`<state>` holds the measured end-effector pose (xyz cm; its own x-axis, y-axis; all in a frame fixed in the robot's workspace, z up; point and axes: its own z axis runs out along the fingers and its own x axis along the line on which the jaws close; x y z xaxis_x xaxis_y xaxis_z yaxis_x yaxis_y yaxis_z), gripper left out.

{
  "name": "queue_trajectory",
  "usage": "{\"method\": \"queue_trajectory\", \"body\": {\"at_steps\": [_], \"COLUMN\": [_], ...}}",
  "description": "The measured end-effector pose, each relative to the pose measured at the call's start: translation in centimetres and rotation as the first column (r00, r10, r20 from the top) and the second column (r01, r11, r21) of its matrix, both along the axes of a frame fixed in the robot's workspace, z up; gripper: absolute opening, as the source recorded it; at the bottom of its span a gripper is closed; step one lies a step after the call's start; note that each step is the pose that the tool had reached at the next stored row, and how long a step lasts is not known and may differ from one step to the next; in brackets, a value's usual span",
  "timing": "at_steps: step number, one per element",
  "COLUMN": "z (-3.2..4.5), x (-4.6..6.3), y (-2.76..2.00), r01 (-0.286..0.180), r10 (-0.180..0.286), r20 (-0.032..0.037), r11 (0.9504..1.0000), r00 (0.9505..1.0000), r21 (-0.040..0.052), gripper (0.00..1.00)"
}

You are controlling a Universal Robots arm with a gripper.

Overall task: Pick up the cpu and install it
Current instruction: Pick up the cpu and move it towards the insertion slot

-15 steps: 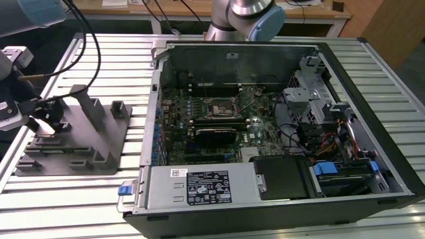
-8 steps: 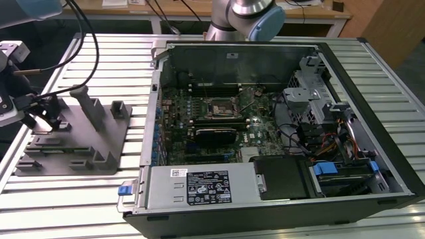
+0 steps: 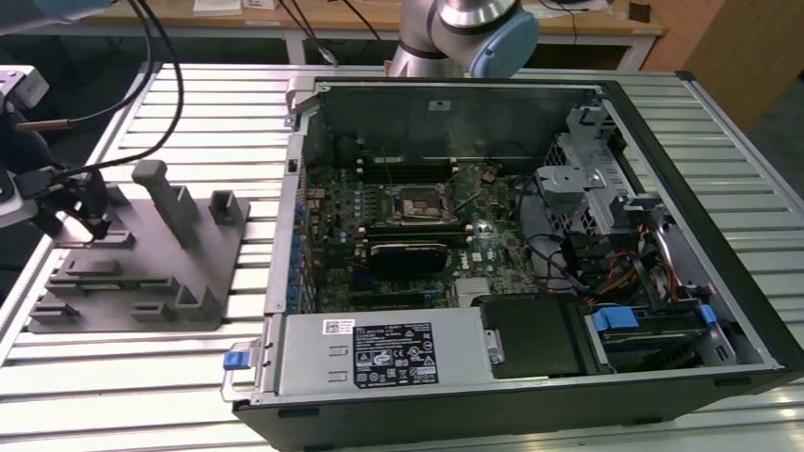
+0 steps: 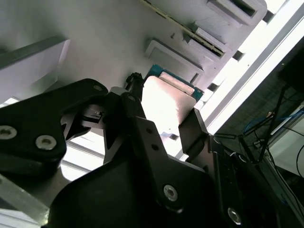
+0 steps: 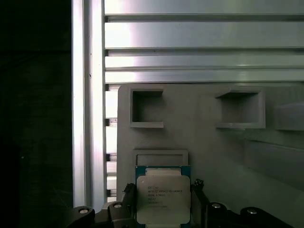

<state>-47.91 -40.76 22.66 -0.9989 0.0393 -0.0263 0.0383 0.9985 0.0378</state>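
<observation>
A: Where was the gripper (image 3: 73, 224)?

B: At the exterior view's far left, low over the grey holder (image 3: 138, 282). The holder sat on the slatted table (image 3: 126, 395).

A: And the cpu?

B: In both wrist views the cpu (image 5: 163, 202) sat between the two black fingers (image 5: 198, 187). Its silvery top faced up and a thin green rim showed around it. It was over the holder's flat grey face, just beside a shallow framed recess (image 5: 160, 157).

A: How were the fingers?

B: Clenched on the cpu, one against each of two opposite edges. Whether the chip was touching the holder's surface or just above it, I couldn't tell.

A: And the computer?

B: The open computer case (image 3: 703, 188) lay on the table to the exterior view's right of the holder, well apart from the gripper. Its motherboard (image 3: 415, 217) was exposed. The arm's base (image 3: 465, 28) rose at the far side, behind the case.
</observation>
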Motion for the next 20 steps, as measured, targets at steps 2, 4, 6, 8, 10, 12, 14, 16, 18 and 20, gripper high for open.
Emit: {"method": "queue_trajectory", "body": {"at_steps": [2,4,6,8,10,12,14,16,18,20], "z": [0.39,0.77,1.17,1.51,1.90,2.31,2.71,3.13,3.54,4.01], "x": [0.0,0.0,0.0,0.0,0.0,0.0,0.0,0.0,0.0,0.0], "y": [0.00,0.00,0.00,0.00,0.00,0.00,0.00,0.00,0.00,0.00], "r01": [0.000,0.000,0.000,0.000,0.000,0.000,0.000,0.000,0.000,0.000], "r10": [0.000,0.000,0.000,0.000,0.000,0.000,0.000,0.000,0.000,0.000], "r20": [0.0001,0.0001,0.0000,0.0000,0.0001,0.0000,0.0000,0.0001,0.0000,0.0001], "r11": [1.0000,1.0000,1.0000,1.0000,1.0000,1.0000,1.0000,1.0000,1.0000,1.0000], "r00": [1.0000,1.0000,1.0000,1.0000,1.0000,1.0000,1.0000,1.0000,1.0000,1.0000], "r21": [0.0001,0.0001,0.0000,0.0000,0.0001,0.0006,0.0010,0.0020,0.0026,0.0035], "gripper": [0.54,0.54,0.54,0.54,0.54,0.54,0.54,0.54,0.54,0.54]}}
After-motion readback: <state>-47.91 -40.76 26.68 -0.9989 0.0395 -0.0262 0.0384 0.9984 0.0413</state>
